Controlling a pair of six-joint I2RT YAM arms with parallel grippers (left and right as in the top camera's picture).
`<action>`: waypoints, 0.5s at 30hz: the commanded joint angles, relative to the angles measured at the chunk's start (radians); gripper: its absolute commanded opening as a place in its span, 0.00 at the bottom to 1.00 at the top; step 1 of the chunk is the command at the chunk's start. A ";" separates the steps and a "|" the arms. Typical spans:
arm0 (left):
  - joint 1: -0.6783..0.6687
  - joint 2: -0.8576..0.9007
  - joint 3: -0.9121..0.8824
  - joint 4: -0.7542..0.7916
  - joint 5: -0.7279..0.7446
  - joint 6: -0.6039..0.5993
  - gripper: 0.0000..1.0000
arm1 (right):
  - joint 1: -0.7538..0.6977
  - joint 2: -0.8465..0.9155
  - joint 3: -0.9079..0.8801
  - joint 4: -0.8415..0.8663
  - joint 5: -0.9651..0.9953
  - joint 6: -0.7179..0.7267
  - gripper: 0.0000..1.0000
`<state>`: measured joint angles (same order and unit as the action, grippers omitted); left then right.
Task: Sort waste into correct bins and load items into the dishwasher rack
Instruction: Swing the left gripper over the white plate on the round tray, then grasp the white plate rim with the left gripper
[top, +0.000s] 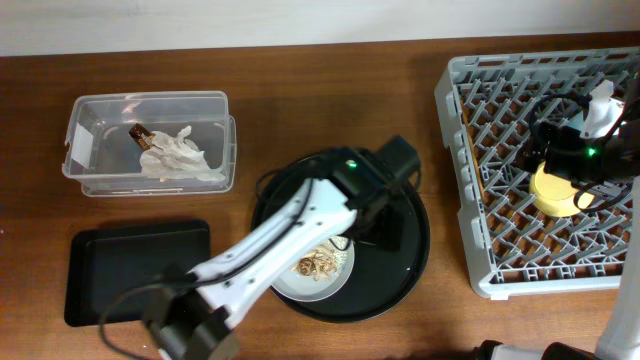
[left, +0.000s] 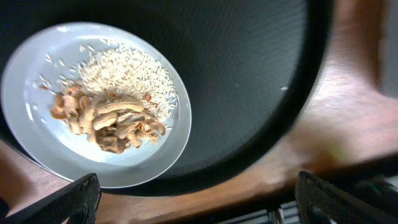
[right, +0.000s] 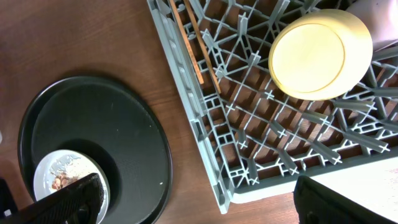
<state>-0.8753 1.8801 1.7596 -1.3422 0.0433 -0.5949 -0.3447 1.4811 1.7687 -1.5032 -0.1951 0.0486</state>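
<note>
Your left claw (left: 208, 202) is standing fully released and is gripping nothing. It is hovering over the round tray (left: 261, 74). The plate (left: 31, 137) is sitting inside that tray, toward its front edge. The scraps (left: 106, 121) are lying in a heap near the middle of the plate, touching a patch of rice (left: 134, 74).

Your right claw (right: 205, 199) is likewise standing released and empty. It is hanging above the rack (right: 186, 118), near the bowl (right: 320, 53). The bowl is resting among the pegs of the rack. The chopsticks (right: 199, 56) are lying inside the rack, along its left wall. A pale object (right: 385, 15) is standing just beside the bowl. It may be a cup, but the frame edge is cutting it off.

In the overhead view, the tub (top: 80, 120) is holding the paper (top: 185, 160) and the wrapper (top: 140, 133). The black tray (top: 135, 265) is lying just in front of the tub, beside the left arm.
</note>
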 joint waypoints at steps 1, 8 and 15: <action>-0.024 0.102 -0.009 0.004 -0.042 -0.091 0.99 | -0.005 0.003 -0.001 0.000 0.013 -0.003 0.99; -0.110 0.204 -0.009 0.019 -0.056 -0.280 0.99 | -0.005 0.003 -0.001 0.000 0.013 -0.003 0.99; -0.105 0.253 -0.009 0.034 -0.085 -0.445 0.99 | -0.005 0.003 -0.001 0.000 0.013 -0.003 0.99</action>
<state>-1.0065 2.1044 1.7557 -1.3125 -0.0021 -0.9524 -0.3447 1.4811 1.7687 -1.5032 -0.1951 0.0486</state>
